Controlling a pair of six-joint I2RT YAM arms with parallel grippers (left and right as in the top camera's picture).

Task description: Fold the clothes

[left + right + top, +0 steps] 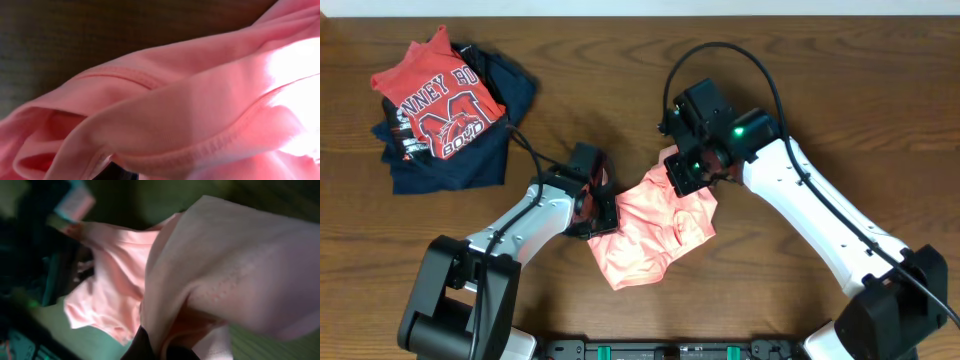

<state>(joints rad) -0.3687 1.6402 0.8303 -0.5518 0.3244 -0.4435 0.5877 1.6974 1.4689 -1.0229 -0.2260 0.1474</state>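
T-shirt point(655, 235), salmon-pink and crumpled, lies mid-table point(820, 80) between the two arms, its plain side up. The left tool point(595, 200) is closed on a bunch of hem at the shirt's left edge. The right tool point(682, 170) is pressed together on the far corner, which is lifted off the wood. A red shirt point(440, 100) sits on navy garments point(470, 165) at the far left, well apart.
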